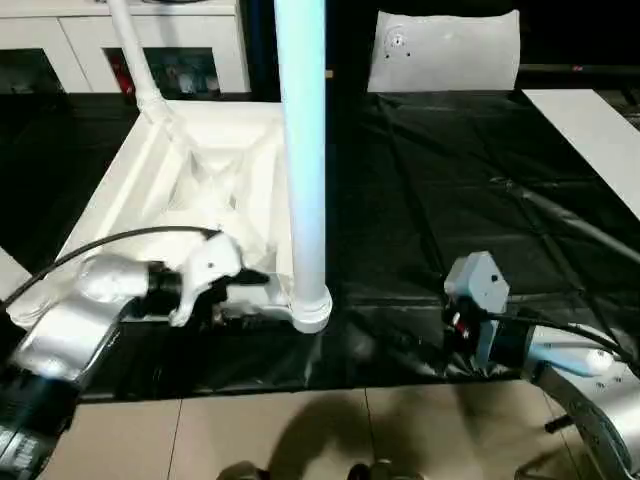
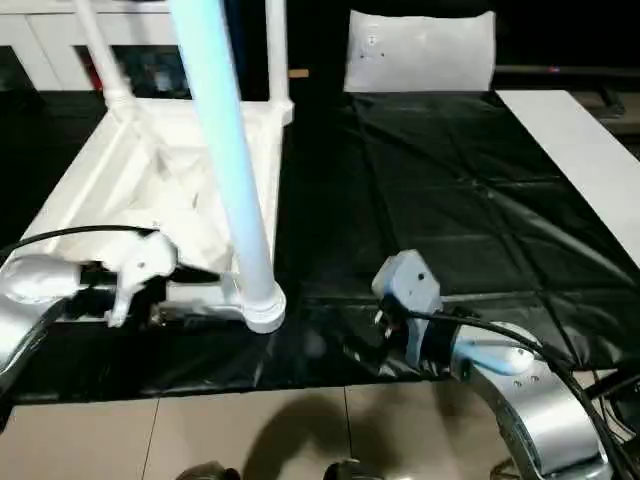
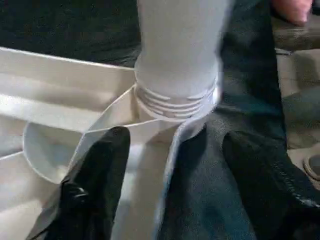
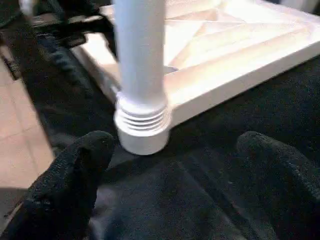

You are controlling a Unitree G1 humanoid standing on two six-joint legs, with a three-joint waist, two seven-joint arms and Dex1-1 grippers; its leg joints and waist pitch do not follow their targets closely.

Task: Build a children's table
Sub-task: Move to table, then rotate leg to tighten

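Left eye view had the tabletop lying upside down on the black sheet, left of centre, ribs facing up. A leg stood upright in its near right corner socket, and another leg rose at the far left corner.

The step in hand appeared to be seating the near leg. In the left wrist view several thread ridges still showed above the socket rim, so the leg looked not fully screwed home. The next move probably called for a firm hold on the tube near its base and a turn, with the tabletop kept steady.

The left gripper sat at the tabletop's near edge, just left of the leg, fingers apart and clamped on nothing, one finger over the white rim. The right gripper hung near the socket on the right, fingers spread wide and empty.

The tabletop was smooth white moulded plastic with diagonal ribs; the legs were round, glossy tubes. The sheet was wrinkled and shiny. Beyond it stood a white cabinet, with tiled floor nearest the robot.
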